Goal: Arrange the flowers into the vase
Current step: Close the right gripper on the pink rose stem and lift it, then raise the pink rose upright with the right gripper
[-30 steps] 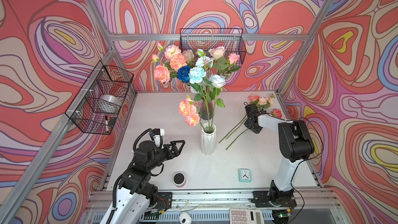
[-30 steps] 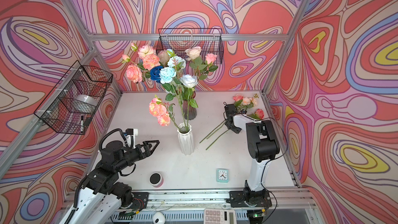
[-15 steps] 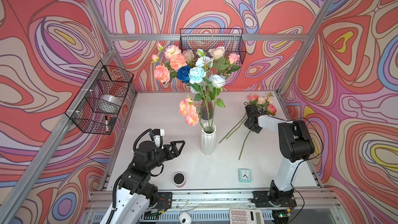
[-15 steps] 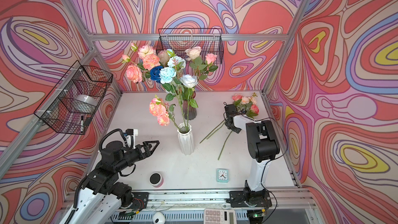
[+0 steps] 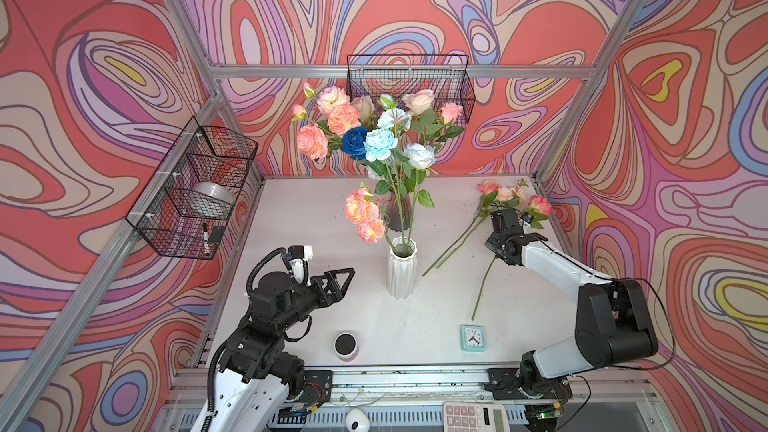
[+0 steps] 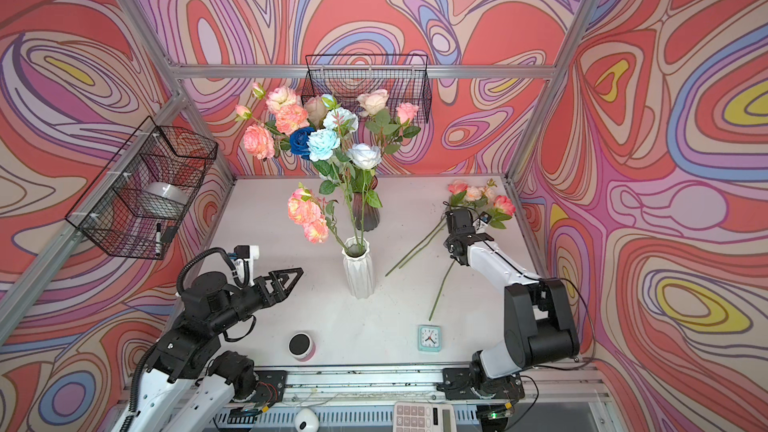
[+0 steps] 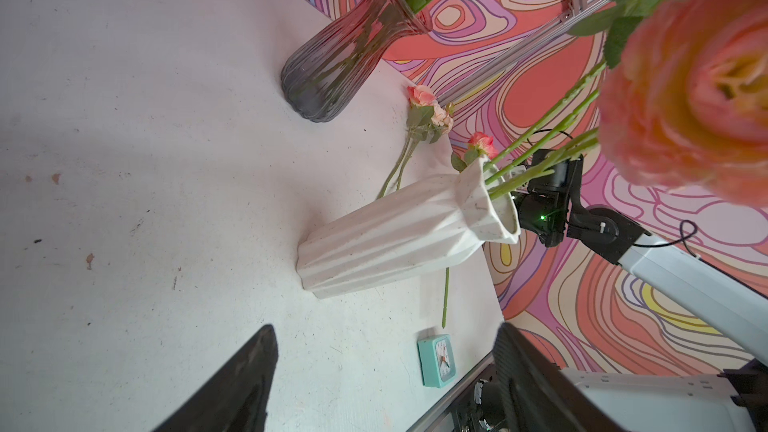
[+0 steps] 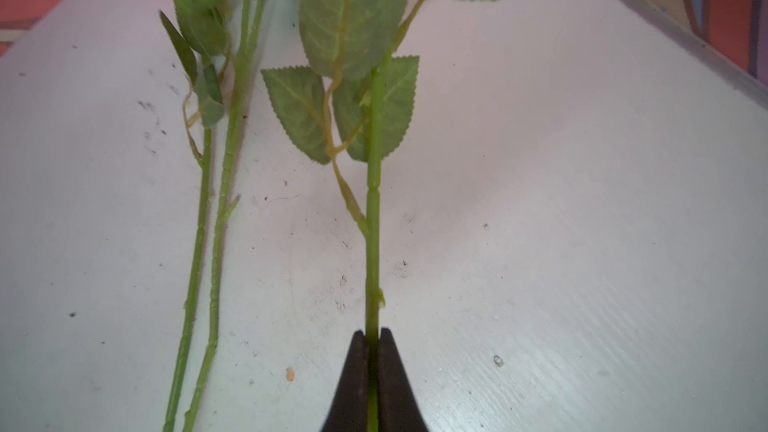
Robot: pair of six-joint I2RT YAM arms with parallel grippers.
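1. The right claw (image 8: 372,332) is pinched tight on the stalk of a rose (image 5: 540,204). Its two black, wedge-shaped fingers (image 8: 353,380) meet on the thin, jointed green stem.
2. Beyond the grip the stalk carries broad, saw-edged, veined leaves (image 8: 353,14). In both top views the pink-peach head sits by the far right corner. The cut end points at a small, square, mint clock (image 5: 473,337).
3. Two loose flowers (image 5: 498,192) lie flat just beside the held one. Their knobbly stems run almost parallel, slanting towards the middle.
4. The vase (image 5: 401,272) is white, matte and faceted, with a narrow neck and a flared lip. It stands upright mid-surface, well apart from the right claw. Several smooth green stems rise from it, among them two ruffled peach peonies (image 5: 361,209).
5. Just behind it stands a glass vase (image 7: 332,60), ribbed and smoky, turning pink at its wavy rim, with stems inside. Above both spreads a bunch (image 5: 374,135) of pink, peach, cream, pale blue and dark blue heads.
6. The left claw (image 5: 351,274) gapes wide and holds nothing. Its triangular, open-framed fingers point at the vase from the front left.
7. The surface (image 5: 291,209) is pale, flat and scuffed with dark specks.
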